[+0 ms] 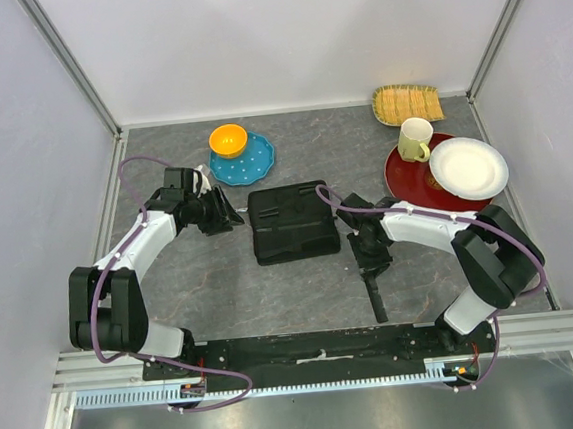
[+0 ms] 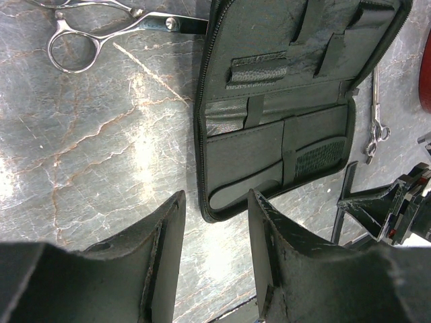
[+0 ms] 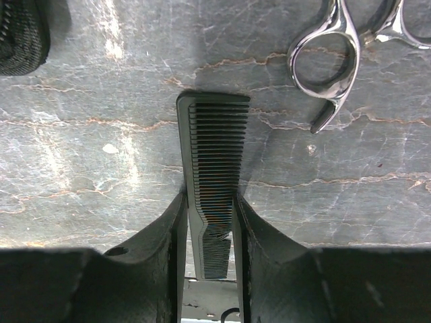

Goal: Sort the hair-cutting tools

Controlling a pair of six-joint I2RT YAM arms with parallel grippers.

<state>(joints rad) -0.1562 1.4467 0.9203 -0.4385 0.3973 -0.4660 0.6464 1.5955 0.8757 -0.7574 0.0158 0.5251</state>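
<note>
- Black comb (image 3: 214,148) is pinched across its narrow width by the right jaws, flat on the desk (image 3: 101,168), near scissors (image 3: 330,60); those long edges are likely the only graspable ones.
- Left jaws are held spread and empty beside the open case (image 2: 283,101), probably parked out of the way.

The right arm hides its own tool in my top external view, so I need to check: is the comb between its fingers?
Observer: Yes. The black comb lies flat on the table, between the fingers of the right tool; I cannot confirm a firm pinch.
Operator: Is the left tool carrying anything?
Observer: No, the left tool is open and empty.
Operator: Is the zip case open?
Observer: Yes, the zip case lies unzipped and open, pockets facing up.
</note>
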